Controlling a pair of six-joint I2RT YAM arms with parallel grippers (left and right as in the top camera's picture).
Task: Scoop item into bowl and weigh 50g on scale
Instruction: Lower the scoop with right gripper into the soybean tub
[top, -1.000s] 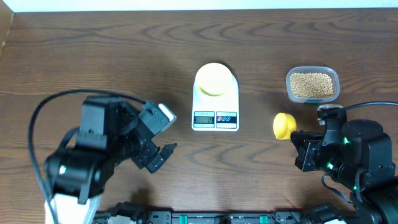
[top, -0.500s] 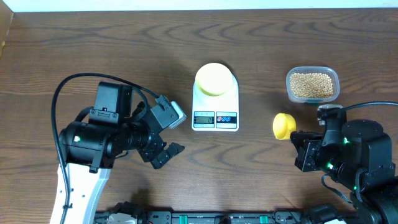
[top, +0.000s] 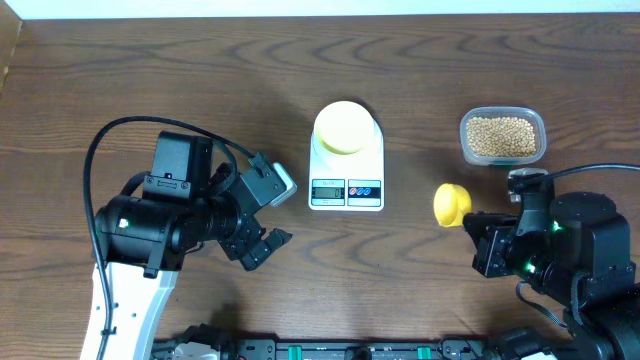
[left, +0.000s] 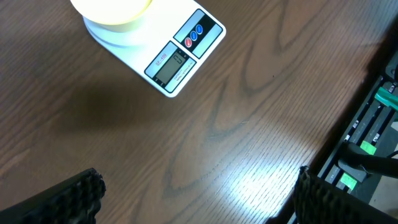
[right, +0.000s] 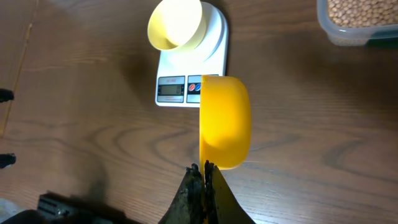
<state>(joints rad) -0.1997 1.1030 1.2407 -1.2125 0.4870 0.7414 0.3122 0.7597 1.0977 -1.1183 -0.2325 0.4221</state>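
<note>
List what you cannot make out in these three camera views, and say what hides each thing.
- The scale display: digits too small and blurred to read in the left wrist view.
- The bowl: left wrist view, cut off by the top edge.
- The tub: right wrist view, cut off at the top right corner.
- The scoop: right wrist view, handle hidden inside the right gripper.

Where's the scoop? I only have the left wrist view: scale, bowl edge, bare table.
Observer: The right gripper is shut on the yellow scoop, to the right of the scale.
Operator: And the beans?
Observer: The beans are in a clear tub at the far right, beyond the scoop.
Operator: Anything in the bowl?
Observer: The right wrist view looks into the bowl; no beans show inside.
</note>
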